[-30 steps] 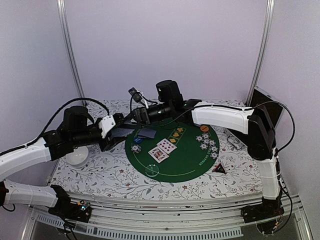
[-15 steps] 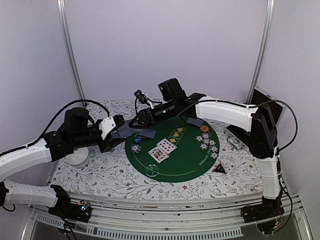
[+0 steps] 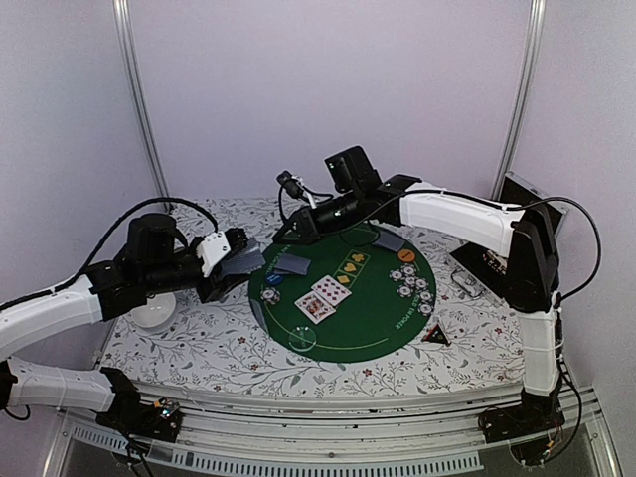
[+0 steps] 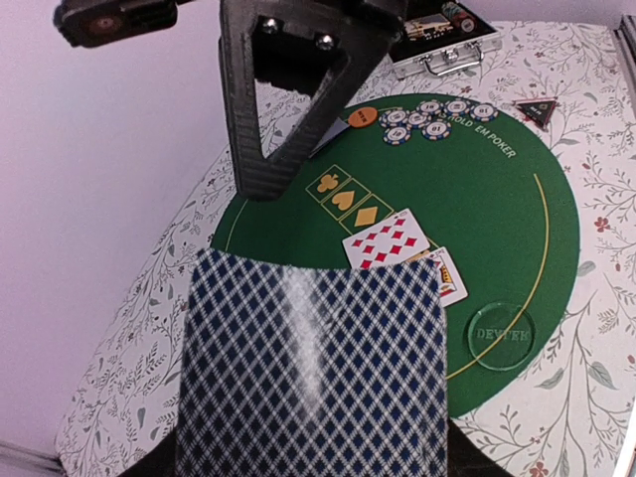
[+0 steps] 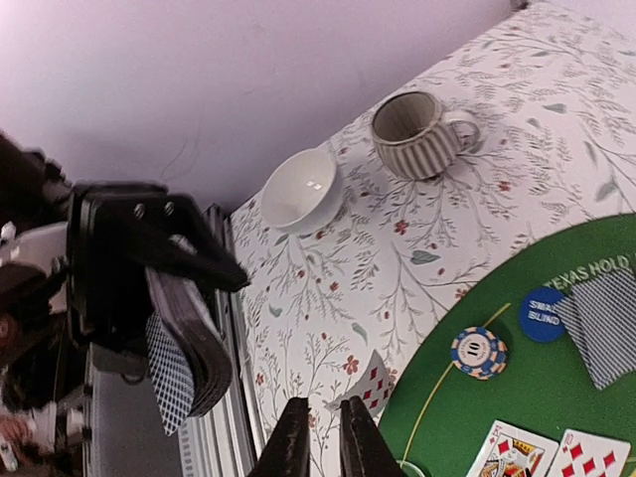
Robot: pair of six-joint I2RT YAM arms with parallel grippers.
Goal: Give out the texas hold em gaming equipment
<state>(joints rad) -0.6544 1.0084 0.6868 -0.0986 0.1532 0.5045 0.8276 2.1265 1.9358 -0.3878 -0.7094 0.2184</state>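
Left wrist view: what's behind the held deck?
A diamonds card and a court card stick out past the deck top edge, on the green mat. Their lower parts are covered.

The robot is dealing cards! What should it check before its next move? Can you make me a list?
1. Deck of cards gripped by the left gripper: ok.
2. Right gripper free: ok, its fingers are nearly together with nothing between them.
3. Loose card on the green mat: not ok, it is still in the air at the mat's edge, mostly over the flowered cloth.
4. Two face-up cards flat in the middle of the mat: ok.
5. Mug and bowl upright and out of the way: ok.
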